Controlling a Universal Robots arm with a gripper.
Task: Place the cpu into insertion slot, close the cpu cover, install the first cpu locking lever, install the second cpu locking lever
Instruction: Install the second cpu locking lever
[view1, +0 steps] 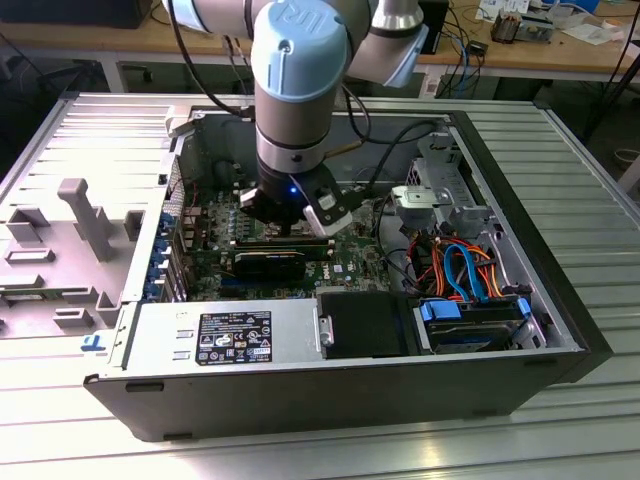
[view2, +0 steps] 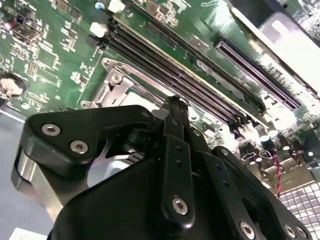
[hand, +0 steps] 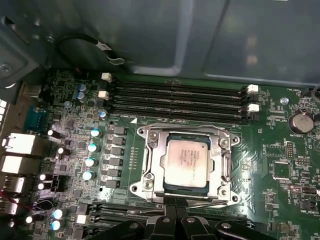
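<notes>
The cpu (hand: 186, 161), a dull silver square, lies flat in the insertion slot (hand: 226, 186) on the green board. The cpu cover (hand: 150, 165) is down around it, its window framing the chip. A thin metal locking lever (hand: 210, 203) runs along the socket edge nearest my fingers. My gripper (hand: 175, 212) is shut, its black fingers (view2: 176, 150) pressed together with the tips right at that edge. In the second wrist view the gripper (view2: 174, 104) points at the socket's silver corner bracket (view2: 114, 86). In the exterior view the gripper (view1: 291, 222) hangs low over the board inside the open computer case.
Long black memory slots (hand: 177, 97) run beside the socket, and several capacitors (hand: 93, 147) stand on its other side. A black drive bay (view1: 362, 322), a power supply (view1: 225, 337) and bundled cables (view1: 460, 265) crowd the case. The case walls (view1: 520, 230) close in around the arm.
</notes>
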